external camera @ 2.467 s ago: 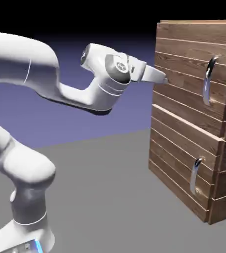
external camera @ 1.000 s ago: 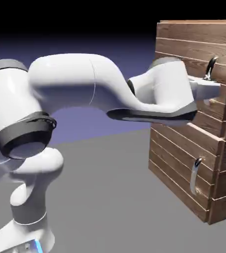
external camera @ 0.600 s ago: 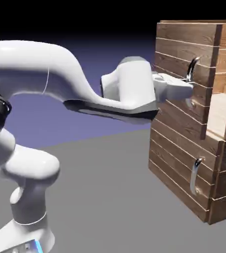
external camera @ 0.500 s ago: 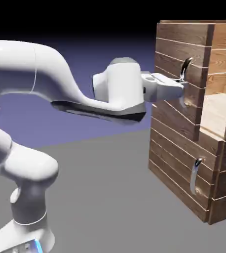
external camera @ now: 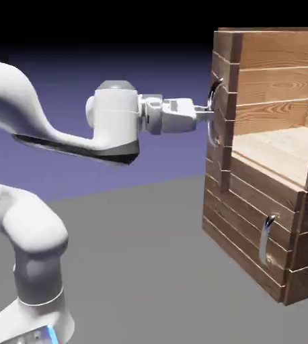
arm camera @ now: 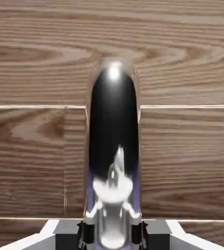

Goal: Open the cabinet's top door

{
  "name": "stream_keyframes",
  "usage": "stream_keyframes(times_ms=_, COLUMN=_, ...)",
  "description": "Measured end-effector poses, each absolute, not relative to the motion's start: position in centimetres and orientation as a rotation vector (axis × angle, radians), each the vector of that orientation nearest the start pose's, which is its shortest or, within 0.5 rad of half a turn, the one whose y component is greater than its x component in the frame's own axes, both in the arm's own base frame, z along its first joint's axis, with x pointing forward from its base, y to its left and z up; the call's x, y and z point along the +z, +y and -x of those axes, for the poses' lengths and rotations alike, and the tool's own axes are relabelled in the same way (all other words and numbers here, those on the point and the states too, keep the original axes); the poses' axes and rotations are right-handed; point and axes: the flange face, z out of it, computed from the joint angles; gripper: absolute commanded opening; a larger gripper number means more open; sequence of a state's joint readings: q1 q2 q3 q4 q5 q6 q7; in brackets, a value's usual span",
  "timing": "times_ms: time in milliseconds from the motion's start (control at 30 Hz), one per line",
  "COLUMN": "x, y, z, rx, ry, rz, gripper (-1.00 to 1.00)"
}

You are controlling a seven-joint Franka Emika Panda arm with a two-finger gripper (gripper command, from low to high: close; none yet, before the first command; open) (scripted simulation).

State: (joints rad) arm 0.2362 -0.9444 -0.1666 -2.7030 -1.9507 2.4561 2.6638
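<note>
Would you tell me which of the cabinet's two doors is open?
The top door, swung wide with the gripper on its handle; the lower door stays flush.

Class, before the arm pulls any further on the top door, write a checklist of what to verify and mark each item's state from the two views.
1. Tool at the handle: ok.
2. Handle centred between the fingers, hand view: ok.
3. Fingers shut on the handle: ok, they flank it closely.
4. Top door swung out, interior shelf showing: ok.
5. Lower door shut: ok.
6. Door fully open: cannot tell.
</note>
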Motion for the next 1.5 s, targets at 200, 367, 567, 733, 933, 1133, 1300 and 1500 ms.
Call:
stream_keyframes(times_ms=200, x=56.4, y=5.4, z=-29.4, rx=-2.136, ry=1.383, rz=1.635, gripper=-1.00)
stream_keyframes(times_ms=367, x=56.4, y=9.2, z=-27.2, rx=-2.193, ry=1.505, rz=1.594, gripper=-1.00)
stream_keyframes(times_ms=567, x=56.4, y=14.1, z=-25.0, rx=-2.258, ry=1.656, rz=1.536, gripper=-1.00)
stream_keyframes(times_ms=733, x=56.4, y=18.7, z=-23.7, rx=-2.312, ry=1.792, rz=1.477, gripper=-1.00)
stream_keyframes(times_ms=933, x=56.4, y=24.4, z=-22.8, rx=-2.371, ry=1.959, rz=1.394, gripper=-1.00)
stream_keyframes(times_ms=1133, x=56.4, y=29.5, z=-22.6, rx=-2.417, ry=2.108, rz=1.310, gripper=-1.00)
stream_keyframes(times_ms=1300, x=56.4, y=32.9, z=-22.9, rx=-2.444, ry=2.209, rz=1.248, gripper=-1.00)
stream_keyframes(times_ms=1500, x=56.4, y=36.2, z=-23.5, rx=-2.467, ry=2.307, rz=1.182, gripper=-1.00)
